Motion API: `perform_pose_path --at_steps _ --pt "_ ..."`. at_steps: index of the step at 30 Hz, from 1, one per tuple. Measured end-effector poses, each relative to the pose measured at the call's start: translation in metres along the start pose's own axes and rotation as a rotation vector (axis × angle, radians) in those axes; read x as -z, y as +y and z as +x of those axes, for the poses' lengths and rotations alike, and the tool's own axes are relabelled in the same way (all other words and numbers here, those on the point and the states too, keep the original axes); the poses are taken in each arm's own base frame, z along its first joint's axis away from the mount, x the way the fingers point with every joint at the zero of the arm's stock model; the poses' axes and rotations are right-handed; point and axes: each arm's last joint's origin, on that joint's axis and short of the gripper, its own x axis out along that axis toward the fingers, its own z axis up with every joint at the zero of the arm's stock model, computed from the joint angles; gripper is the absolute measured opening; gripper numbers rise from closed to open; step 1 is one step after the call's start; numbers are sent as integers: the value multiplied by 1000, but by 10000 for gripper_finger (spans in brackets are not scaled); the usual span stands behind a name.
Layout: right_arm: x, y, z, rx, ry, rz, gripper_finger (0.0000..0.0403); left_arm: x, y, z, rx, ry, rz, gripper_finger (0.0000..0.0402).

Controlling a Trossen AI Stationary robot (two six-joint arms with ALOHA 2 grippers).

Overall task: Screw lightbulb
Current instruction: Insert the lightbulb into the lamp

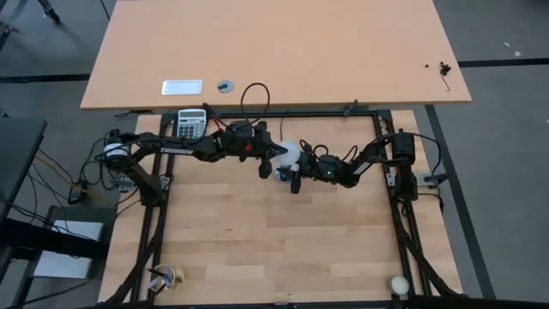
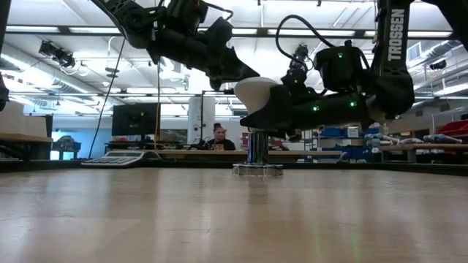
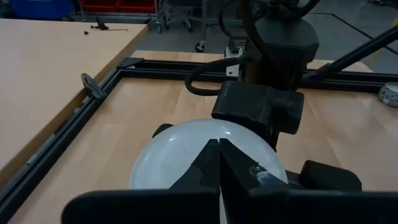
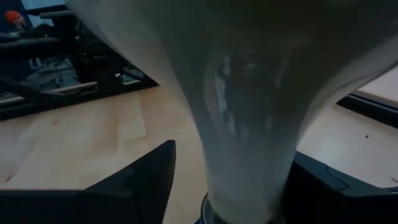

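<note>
White lightbulb point(image 1: 290, 153), dark arms, pale wood-grain table point(image 1: 257, 240), silver socket point(image 2: 257, 169)

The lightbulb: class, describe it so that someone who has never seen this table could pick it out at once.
Start at the light wooden table inside the black frame; near its far edge the two grippers meet. Between them the lightbulb stands upright in a silver socket. Unlike the small cream ball at the near corner, it is white, domed and narrows downward.

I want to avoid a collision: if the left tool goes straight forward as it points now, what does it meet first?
Most likely the lightbulb: its white dome lies right beyond the shut left tool. Behind it stands the right arm's wrist. The gap to the dome is unclear.
</note>
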Motion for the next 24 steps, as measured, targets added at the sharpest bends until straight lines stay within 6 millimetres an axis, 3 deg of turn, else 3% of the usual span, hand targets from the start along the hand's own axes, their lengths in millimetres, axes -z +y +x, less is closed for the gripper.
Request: perform_pose_path --at_steps 8,24 --pt "-12 2 -6 15 114 -31 282 0 0 0 5 -1 5 0" --pt "-47 2 -39 47 347 -77 277 1 0 0 0 0 9 0"
